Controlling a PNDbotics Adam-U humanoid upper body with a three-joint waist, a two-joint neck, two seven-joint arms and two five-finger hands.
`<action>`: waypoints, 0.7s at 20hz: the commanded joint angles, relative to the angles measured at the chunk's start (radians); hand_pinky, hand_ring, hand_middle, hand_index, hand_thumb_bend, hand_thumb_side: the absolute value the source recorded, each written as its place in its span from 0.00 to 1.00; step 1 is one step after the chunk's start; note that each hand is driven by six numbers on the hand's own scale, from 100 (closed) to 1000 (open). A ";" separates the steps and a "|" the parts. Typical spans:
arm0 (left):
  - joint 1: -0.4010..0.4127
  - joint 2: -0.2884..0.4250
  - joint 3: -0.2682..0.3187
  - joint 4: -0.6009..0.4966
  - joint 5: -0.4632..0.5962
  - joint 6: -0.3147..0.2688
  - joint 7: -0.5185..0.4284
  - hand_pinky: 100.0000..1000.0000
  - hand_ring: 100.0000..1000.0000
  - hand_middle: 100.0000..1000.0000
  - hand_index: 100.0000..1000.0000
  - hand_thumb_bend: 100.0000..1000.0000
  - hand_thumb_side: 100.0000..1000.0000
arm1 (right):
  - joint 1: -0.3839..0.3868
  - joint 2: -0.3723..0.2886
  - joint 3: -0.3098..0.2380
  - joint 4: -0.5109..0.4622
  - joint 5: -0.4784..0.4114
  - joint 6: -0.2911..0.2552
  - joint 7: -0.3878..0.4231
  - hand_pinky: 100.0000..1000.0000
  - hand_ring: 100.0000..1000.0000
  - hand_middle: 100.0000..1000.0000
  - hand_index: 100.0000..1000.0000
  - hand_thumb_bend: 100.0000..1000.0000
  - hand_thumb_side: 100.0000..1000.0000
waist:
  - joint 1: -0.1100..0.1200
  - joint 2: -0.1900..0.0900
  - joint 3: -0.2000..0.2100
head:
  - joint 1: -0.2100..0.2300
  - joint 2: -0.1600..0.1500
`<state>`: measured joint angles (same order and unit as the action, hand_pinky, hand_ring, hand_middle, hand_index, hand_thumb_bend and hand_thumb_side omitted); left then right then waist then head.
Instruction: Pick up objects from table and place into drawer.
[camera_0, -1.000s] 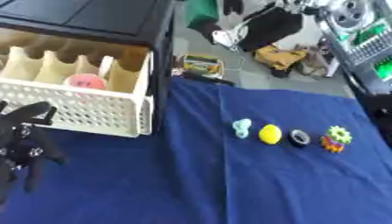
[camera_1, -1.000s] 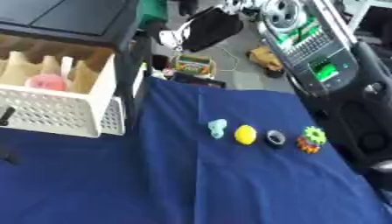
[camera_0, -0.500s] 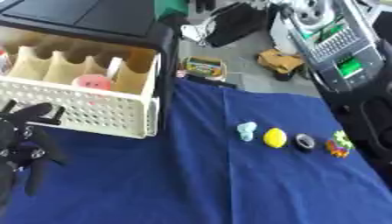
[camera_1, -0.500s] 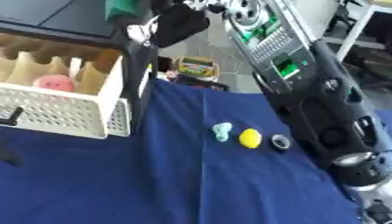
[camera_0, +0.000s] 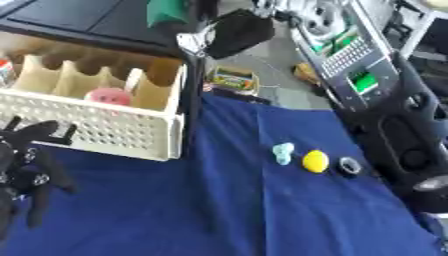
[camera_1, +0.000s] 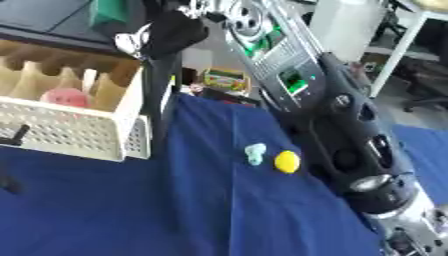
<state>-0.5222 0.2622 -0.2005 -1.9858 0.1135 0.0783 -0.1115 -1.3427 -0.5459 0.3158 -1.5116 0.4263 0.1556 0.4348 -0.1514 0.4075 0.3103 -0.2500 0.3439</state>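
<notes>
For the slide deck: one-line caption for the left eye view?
Left hand open beside white drawer; yellow object waits on blue cloth.

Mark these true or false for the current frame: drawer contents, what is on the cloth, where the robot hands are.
1. A pink object sits in the white drawer. True.
2. The yellow object lies inside the drawer. False: it lies on the blue cloth, beside the light blue object.
3. The left robot hand holds the yellow object. False: it is at the lower left, holding nothing.
4. A dark ring-shaped object lies right of the yellow one. True.
</notes>
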 joint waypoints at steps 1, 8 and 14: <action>-0.018 -0.002 -0.001 -0.014 0.002 0.002 -0.005 0.49 0.10 0.38 0.88 0.00 0.97 | -0.022 0.000 0.000 0.018 0.022 0.003 -0.005 0.47 0.46 0.19 0.38 0.00 0.19 | 0.007 -0.022 0.004 | -0.006 -0.012; -0.017 -0.005 -0.003 -0.014 0.002 0.005 -0.009 0.49 0.09 0.38 0.88 0.00 0.98 | -0.016 0.014 0.016 0.058 0.062 -0.006 -0.004 0.48 0.48 0.22 0.42 0.00 0.21 | 0.002 -0.019 0.008 | -0.008 -0.012; -0.014 -0.006 -0.003 -0.014 0.000 0.006 -0.012 0.50 0.09 0.38 0.88 0.00 0.98 | -0.010 0.016 0.019 0.064 0.075 -0.021 0.025 0.53 0.53 0.33 0.57 0.00 0.31 | 0.003 -0.016 0.008 | -0.008 -0.009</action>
<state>-0.5266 0.2542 -0.2035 -1.9858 0.1143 0.0860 -0.1199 -1.3365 -0.5217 0.3437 -1.4408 0.4921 0.1393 0.4526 -0.1570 0.4118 0.3168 -0.2569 0.3412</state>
